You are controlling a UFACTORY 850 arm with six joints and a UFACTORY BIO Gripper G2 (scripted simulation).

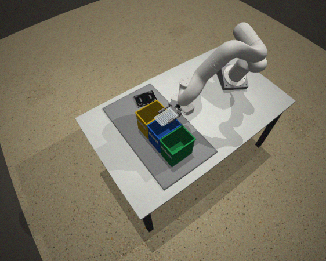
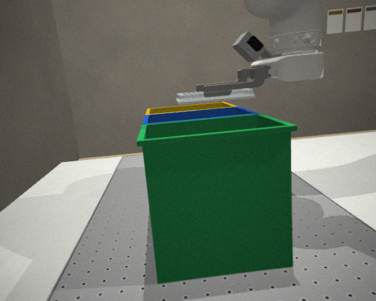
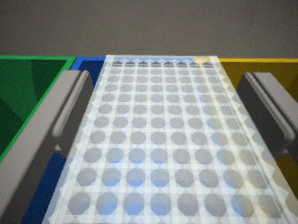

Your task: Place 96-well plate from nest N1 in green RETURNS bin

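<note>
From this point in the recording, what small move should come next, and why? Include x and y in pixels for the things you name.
Probably carry the clear 96-well plate point(image 1: 166, 116) point(image 2: 191, 97) point(image 3: 160, 135) sideways, level, at this height, toward the open green bin point(image 1: 178, 151) point(image 2: 218, 201) point(image 3: 20, 100): the fingers grip it above the rims, but it hangs over the blue plastic bin point(image 1: 154, 141) point(image 2: 188, 115) point(image 3: 40, 190) and partly the yellow one.

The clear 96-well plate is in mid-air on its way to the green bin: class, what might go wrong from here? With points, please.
The grey claw point(image 1: 171, 115) point(image 2: 218, 90) point(image 3: 170, 110) grips the clear 96-well plate point(image 1: 166, 116) point(image 2: 188, 97) point(image 3: 147, 137) only by its sides, above the blue plastic bin point(image 1: 154, 138) point(image 2: 188, 116) and yellow plastic bin point(image 1: 142, 123) point(image 2: 148, 112): a slip could drop it into the wrong one.

The plate rides just above the rims, so travelling low might clip and tip the green plastic bin point(image 1: 177, 155) point(image 2: 221, 201).
</note>
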